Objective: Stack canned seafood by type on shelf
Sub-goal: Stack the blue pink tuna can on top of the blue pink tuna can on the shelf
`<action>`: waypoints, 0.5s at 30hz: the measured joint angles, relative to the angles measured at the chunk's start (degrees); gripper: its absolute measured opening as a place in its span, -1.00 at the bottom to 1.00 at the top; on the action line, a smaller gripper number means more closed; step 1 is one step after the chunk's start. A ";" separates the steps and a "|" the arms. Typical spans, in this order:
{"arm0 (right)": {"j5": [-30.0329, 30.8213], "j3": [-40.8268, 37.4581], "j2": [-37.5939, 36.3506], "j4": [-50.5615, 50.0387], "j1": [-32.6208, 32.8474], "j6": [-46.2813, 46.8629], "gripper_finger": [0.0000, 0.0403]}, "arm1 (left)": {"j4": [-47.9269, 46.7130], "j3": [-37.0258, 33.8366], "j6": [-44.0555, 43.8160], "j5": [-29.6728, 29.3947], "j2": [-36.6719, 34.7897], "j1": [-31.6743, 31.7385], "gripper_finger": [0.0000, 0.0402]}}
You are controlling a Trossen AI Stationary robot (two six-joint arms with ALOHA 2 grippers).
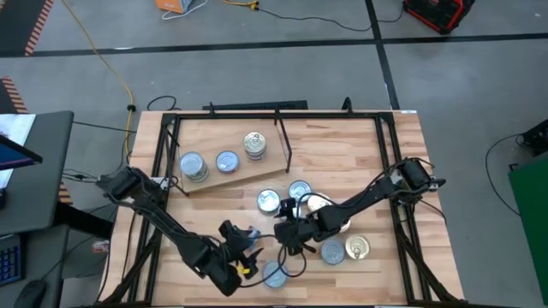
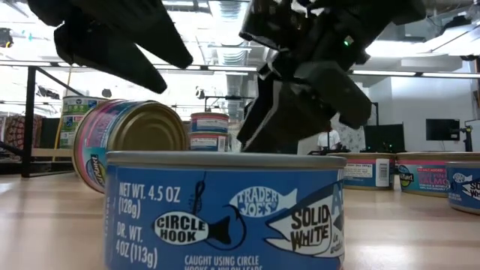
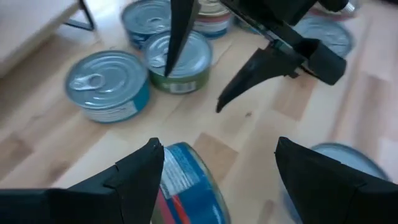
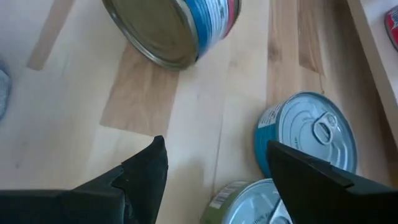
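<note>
Tilted tin (image 4: 177, 28) on edge, gold lid sideways

Foreground: blue tin (image 2: 225, 214), upright on my table (image 2: 45, 225).
Behind: gold-lidded tin (image 2: 131, 142), tilted on edge.
Above: my gripper (image 2: 289, 112), fingers apart.

A robotics lab or workshop, by the look of it. The butcher-block wooden tabletop (image 1: 360, 154) sits inside a black metal frame (image 1: 163, 145) on a grey concrete floor (image 1: 282, 68), with a yellow cable (image 1: 94, 51) trailing across it. Level across the table: bright ceiling strip lights (image 2: 225, 11), white walls, and dark monitor screens (image 2: 441, 129) at the back.
</note>
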 joint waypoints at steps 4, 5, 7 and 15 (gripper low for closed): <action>0.00 0.04 -0.20 1.23 0.04 -1.62 0.51 | -12.46 6.17 -6.21 -0.37 4.40 0.05 0.47; 0.00 0.04 -0.22 1.34 0.01 -1.95 0.51 | -14.25 7.38 -7.58 -0.19 5.42 0.03 0.47; -0.04 0.04 -0.22 1.63 -0.02 -2.28 0.51 | -17.33 8.92 -9.87 0.41 6.91 -0.33 0.47; -0.07 0.04 -0.20 2.18 -0.42 -1.50 0.51 | -23.15 9.72 -20.13 -0.06 7.76 -3.10 0.47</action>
